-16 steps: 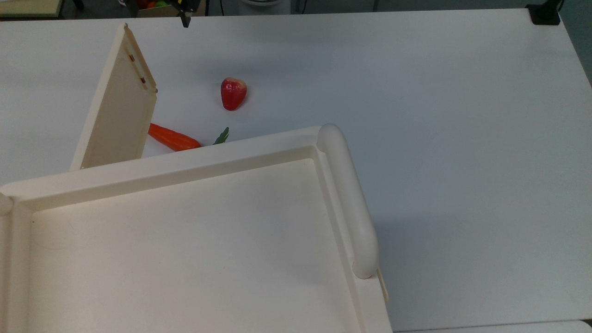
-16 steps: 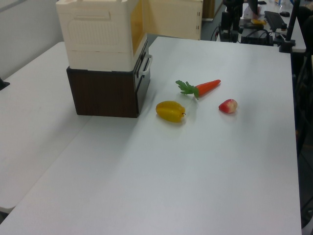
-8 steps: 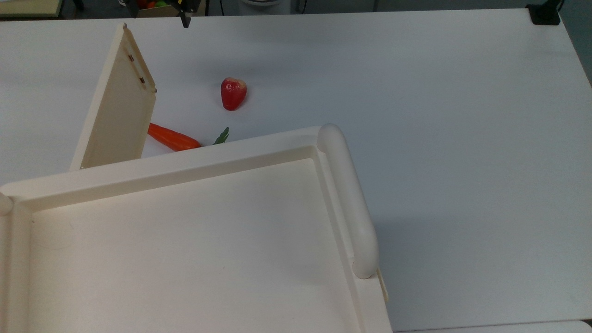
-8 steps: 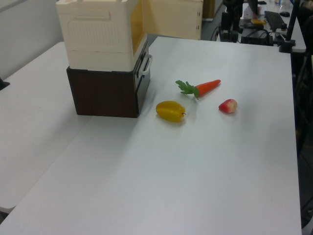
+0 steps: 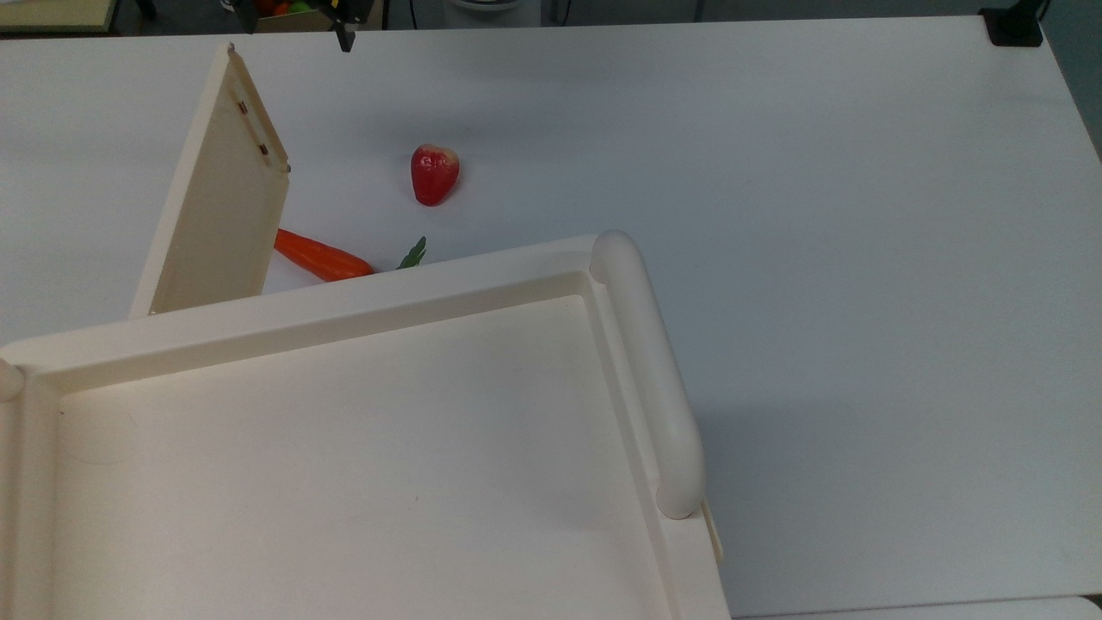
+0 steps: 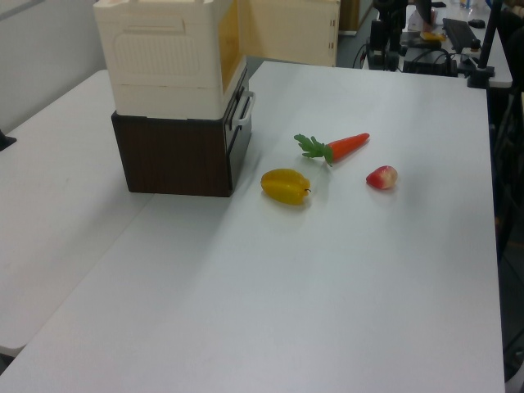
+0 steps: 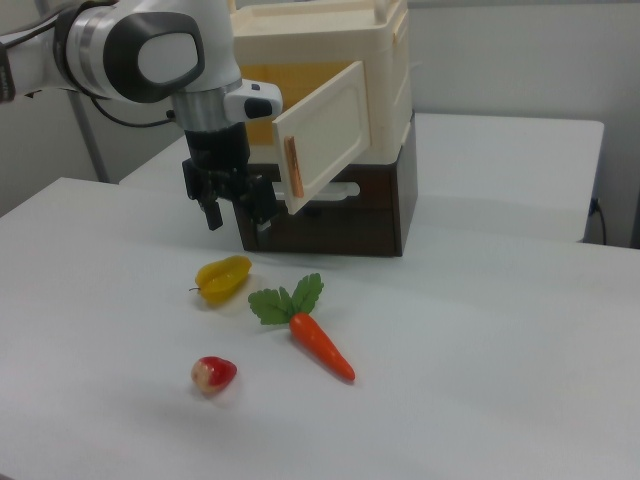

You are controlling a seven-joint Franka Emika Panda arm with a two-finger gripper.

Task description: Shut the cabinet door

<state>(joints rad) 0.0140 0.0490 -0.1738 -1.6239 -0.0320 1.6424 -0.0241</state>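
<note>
Standing ajar, the cabinet door (image 7: 325, 135) swings out from the cream cabinet (image 7: 330, 60) on the white desk (image 7: 480, 340). Just beside the door's handle edge hangs the hand (image 7: 236, 212), fingers spread apart and holding nothing, above a red fruit.

You see the cabinet door (image 5: 219, 198) standing open from the cabinet (image 5: 362, 448). On the counter (image 5: 775, 172) lie a carrot (image 5: 320, 256), partly behind the door, and a red fruit (image 5: 433, 174) nearby.
</note>
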